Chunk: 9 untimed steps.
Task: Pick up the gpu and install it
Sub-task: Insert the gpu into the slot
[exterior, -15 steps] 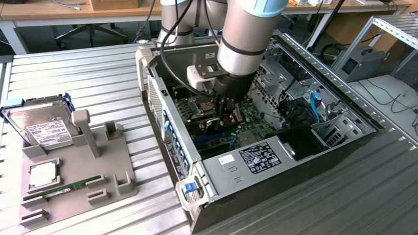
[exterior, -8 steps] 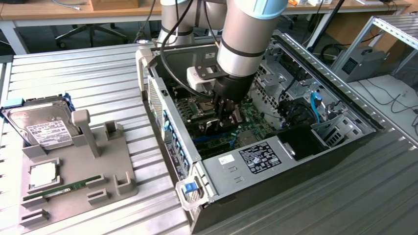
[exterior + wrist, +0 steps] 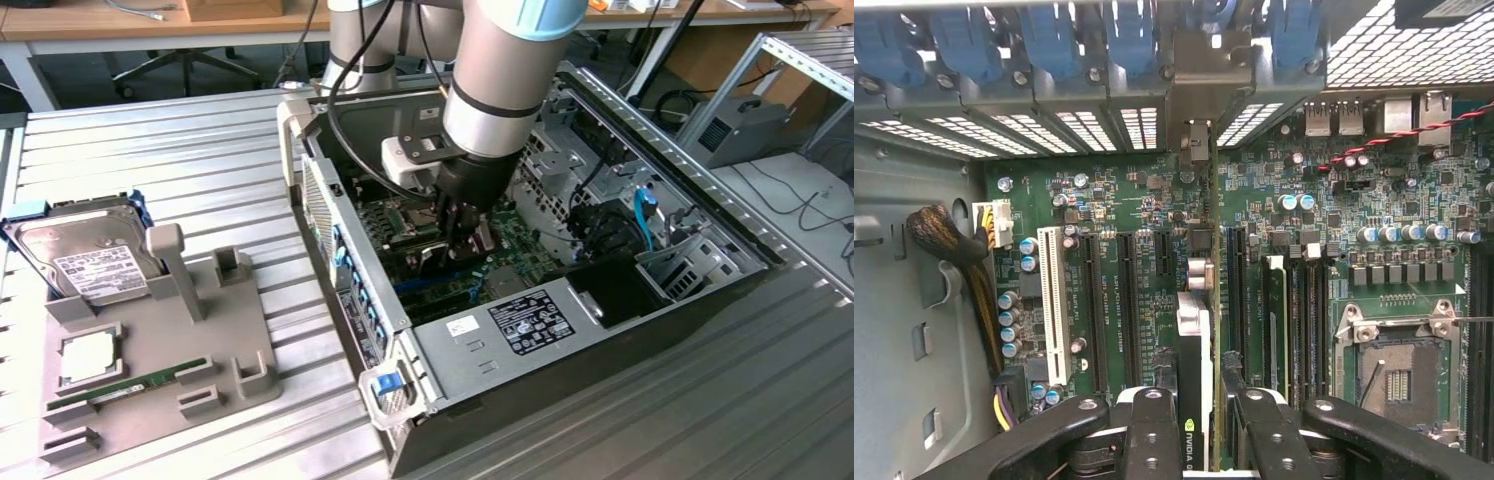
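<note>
The gpu [image 3: 1194, 335] appears edge-on in the wrist view, a thin dark card with a green-lettered label near my fingers. It stands upright over the green motherboard [image 3: 1124, 200], in line with the long black slots. Its silver bracket [image 3: 1194, 95] reaches the rear slot openings of the case. My gripper [image 3: 1199, 405] is shut on the card, with one black finger [image 3: 1152, 435] on each side of it. In the exterior view the gripper [image 3: 461, 235] reaches down deep inside the open computer case [image 3: 534, 330]. Whether the card's edge sits in a slot I cannot tell.
A white slot [image 3: 1054, 305] and a bare CPU socket [image 3: 1394, 375] flank the card. Cable bundles [image 3: 954, 250] lie by the case wall. On the exterior view's left, a grey fixture [image 3: 160, 340] holds a hard drive [image 3: 80, 255], a chip [image 3: 87, 357] and a green memory stick [image 3: 127, 385].
</note>
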Tool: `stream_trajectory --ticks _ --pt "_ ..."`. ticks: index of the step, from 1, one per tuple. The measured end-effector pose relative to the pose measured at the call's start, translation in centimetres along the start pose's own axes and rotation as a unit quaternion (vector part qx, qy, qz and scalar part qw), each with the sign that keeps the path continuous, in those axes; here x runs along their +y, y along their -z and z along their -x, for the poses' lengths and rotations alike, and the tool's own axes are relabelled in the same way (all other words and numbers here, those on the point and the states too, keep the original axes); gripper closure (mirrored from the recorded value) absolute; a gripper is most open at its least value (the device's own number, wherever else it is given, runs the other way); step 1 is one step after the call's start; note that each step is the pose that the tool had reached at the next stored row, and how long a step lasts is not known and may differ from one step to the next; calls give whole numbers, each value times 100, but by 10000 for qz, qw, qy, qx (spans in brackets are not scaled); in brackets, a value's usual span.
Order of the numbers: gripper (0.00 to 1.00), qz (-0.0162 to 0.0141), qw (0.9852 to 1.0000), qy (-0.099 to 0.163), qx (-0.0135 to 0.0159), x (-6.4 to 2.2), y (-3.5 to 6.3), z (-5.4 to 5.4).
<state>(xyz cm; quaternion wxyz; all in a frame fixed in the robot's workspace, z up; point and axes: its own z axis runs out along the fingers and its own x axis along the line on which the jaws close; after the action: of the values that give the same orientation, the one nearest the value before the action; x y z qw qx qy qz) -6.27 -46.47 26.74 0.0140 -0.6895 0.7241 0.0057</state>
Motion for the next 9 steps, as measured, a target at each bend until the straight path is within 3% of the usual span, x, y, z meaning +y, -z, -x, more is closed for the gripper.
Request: stream_trajectory --ticks 3,6,9 --pt "73 0 10000 0 -1 0 0 0" --pt "73 1 10000 0 -32 0 -1 0" --pt "73 2 10000 0 -40 0 -1 0"
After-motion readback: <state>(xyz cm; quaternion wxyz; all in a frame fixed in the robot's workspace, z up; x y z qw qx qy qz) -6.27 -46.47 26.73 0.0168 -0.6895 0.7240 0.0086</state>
